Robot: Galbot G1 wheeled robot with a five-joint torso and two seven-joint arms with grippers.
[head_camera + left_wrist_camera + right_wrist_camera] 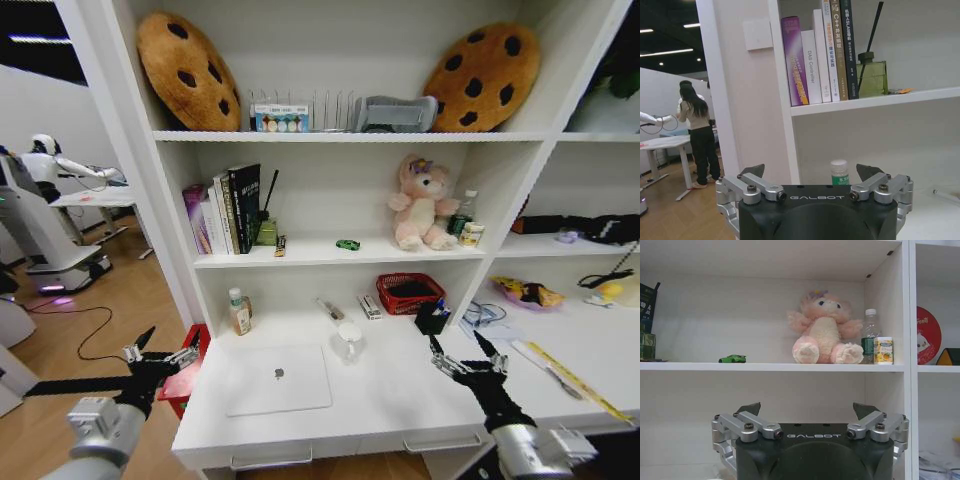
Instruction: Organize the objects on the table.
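A shut silver laptop (278, 378) lies on the white table (400, 400) between my two grippers. My left gripper (160, 352) (811, 172) hovers open and empty off the table's left end. A small white-capped bottle with a green label (238, 312) (839, 172) stands ahead of it. My right gripper (462, 352) (808, 410) hangs open and empty over the table's right part. A tiny green toy car (347, 244) (733, 359) sits on the shelf above. A pen (330, 309) lies behind the laptop, and a black holder (432, 317) holds blue pens.
A pink plush bear (422, 203) (825, 335), a water bottle and a small jar (883, 350) share the car's shelf. Books (820, 52) and a green diffuser (871, 75) stand at its left. A red basket (410, 292) and a clear cup (349, 340) sit on the table.
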